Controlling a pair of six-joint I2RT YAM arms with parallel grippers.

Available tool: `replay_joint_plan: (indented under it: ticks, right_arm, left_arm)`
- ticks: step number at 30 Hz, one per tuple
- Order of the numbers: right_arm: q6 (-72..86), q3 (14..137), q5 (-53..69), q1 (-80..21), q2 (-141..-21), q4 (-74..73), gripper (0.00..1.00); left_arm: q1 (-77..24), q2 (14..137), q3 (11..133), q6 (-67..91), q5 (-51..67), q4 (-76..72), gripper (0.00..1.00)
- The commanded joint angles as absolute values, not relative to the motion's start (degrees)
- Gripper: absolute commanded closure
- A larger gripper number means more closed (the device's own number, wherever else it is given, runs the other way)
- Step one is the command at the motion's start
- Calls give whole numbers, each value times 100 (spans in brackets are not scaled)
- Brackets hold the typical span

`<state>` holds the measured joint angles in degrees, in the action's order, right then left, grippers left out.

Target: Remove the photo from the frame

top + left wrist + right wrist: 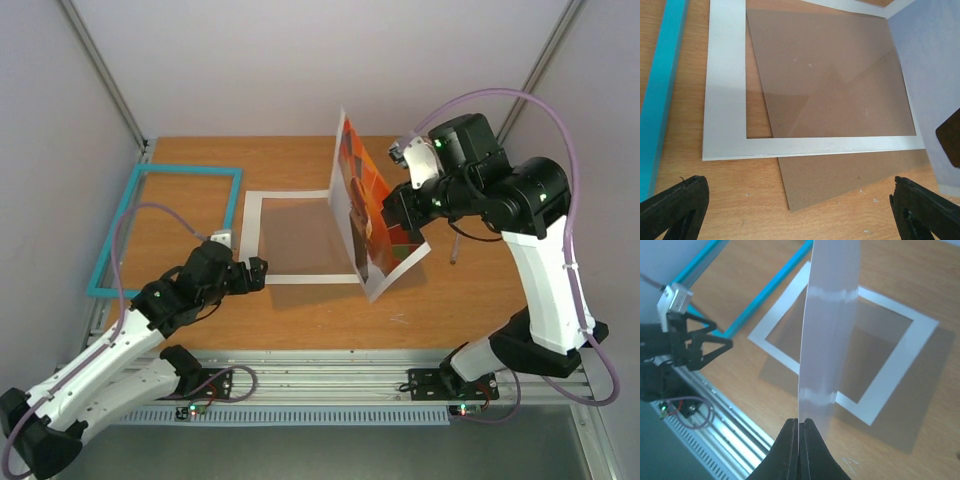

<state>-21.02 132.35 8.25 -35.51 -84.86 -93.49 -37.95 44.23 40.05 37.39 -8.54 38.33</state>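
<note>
White mat border (253, 235) lies flat on the wooden counter (300, 320). Brown backing board (300, 240) lies beneath it, skewed, protruding past the mat's near edge.

- photo (362, 195): orange-red with multicoloured blocks and a dark brown patch, white border; its back is plain white.
- frame (190, 171): plain turquoise-blue.
- mat (253, 235): plain white.
- backing board (840, 175): flat greyish brown, no pattern.
- counter (470, 300): orange-brown wood grain.
- left pincer (800, 207) and right pincer (799, 450): black.
- cables (500, 94): pale lilac.
</note>
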Motion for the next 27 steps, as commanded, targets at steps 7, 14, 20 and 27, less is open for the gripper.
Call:
replay_joint_plan:
  ticks: [7,14,20,27]
  right_arm:
    - [-2614,12853,2059,-3672,-8834,-8924,99]
    - [-2866,12557,1804,-3491,-9568,-8609,99]
    - [-3293,12598,1950,-3036,-10428,-8340,99]
    - [-3943,13175,1509,-2683,-11578,-8258,99]
  left_arm:
    - [-3779,4179,4132,3578,-1222,4024,1]
    - [-3778,4105,4014,3621,-1517,4036,1]
    - [-3775,4180,3767,3624,-1703,3763,1]
    - [-3779,4611,3631,3490,-1789,3415,1]
